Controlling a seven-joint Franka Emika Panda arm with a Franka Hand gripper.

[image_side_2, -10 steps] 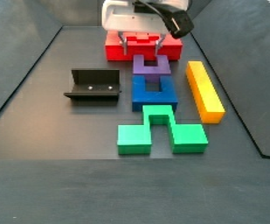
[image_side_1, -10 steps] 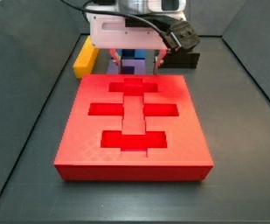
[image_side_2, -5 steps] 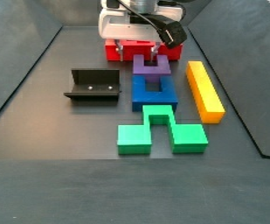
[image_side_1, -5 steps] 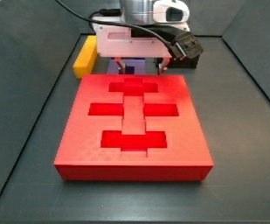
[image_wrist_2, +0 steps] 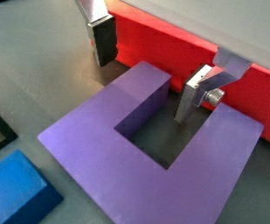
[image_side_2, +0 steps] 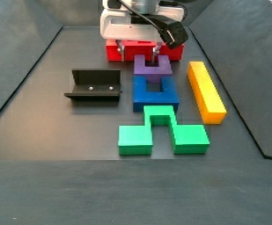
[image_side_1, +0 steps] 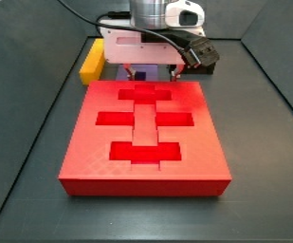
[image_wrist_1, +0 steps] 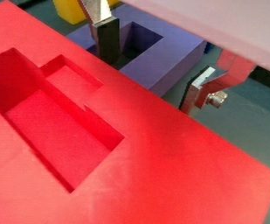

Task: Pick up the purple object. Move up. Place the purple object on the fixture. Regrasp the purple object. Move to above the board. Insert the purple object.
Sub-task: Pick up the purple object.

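Dark grey flooring [image_side_2: 55,132] with low black walls carried every piece. At its far end the end effector [image_wrist_2: 148,74] was lowered over the purple object [image_wrist_2: 96,144], which lay flat on the floor just beside the board [image_side_1: 142,133]. One finger [image_wrist_2: 100,37] was seen outside a prong and the other finger [image_wrist_2: 199,92] in the slot, so one prong was straddled. The jaws were still apart, with nothing clamped yet. The fixture [image_side_2: 93,85] stood empty, well apart, and the blue block [image_side_2: 155,90] lay next to the purple one. The first pick was judged not yet completed; lifting, placing, regrasping and insertion all remained.
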